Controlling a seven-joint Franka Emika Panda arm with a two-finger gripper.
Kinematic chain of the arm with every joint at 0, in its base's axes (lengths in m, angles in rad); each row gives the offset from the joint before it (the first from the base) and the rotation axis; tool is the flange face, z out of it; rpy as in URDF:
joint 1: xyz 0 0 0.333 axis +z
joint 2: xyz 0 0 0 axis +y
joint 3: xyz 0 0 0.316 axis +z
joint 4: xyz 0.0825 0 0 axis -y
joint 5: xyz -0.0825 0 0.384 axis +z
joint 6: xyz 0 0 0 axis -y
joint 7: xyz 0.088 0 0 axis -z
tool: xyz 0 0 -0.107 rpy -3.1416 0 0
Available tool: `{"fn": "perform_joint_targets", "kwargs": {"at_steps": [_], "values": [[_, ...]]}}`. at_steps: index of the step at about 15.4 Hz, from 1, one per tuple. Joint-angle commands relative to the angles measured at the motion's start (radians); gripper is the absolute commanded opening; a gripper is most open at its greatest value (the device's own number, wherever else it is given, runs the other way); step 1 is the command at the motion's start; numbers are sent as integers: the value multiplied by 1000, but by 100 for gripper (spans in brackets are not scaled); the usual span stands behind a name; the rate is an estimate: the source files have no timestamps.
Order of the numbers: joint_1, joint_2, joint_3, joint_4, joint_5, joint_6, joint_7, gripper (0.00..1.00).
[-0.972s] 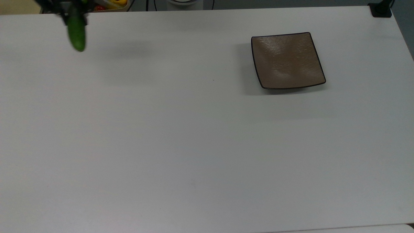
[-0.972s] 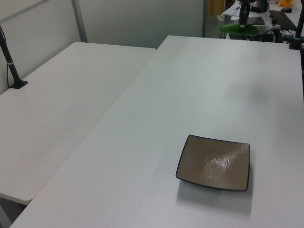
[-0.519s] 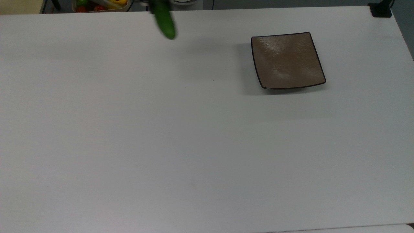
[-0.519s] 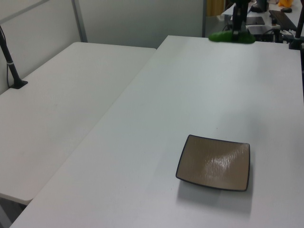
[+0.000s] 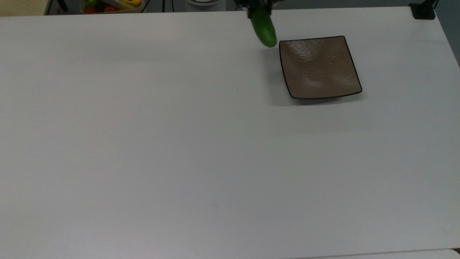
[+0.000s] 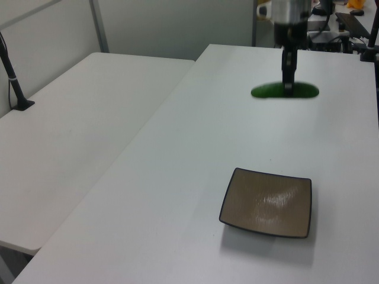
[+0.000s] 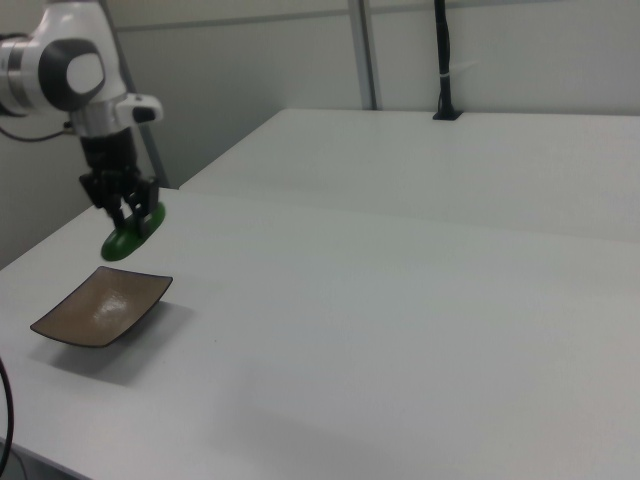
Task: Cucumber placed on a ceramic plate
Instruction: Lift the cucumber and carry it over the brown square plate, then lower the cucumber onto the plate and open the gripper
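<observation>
We saw the gripper [image 6: 288, 87] clamped on the cucumber [image 6: 285, 91], held level above the table [image 5: 179, 144], beside the ceramic plate [image 5: 320, 68].

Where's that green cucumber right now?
The cucumber is in the robot's hand, up off the white table. In the top view it sits just left of the brown plate's upper left corner, not yet over it.
</observation>
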Motion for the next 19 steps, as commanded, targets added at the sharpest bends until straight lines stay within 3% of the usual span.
{"fn": "perform_joint_targets", "kwargs": {"at_steps": [1, 5, 8, 19], "values": [[54, 98, 49, -9, 11, 100, 128, 14], [57, 208, 145, -29, 5, 272, 277, 14], [60, 267, 190, -40, -9, 348, 330, 14], [115, 363, 201, -82, -64, 507, 391, 20]]}}
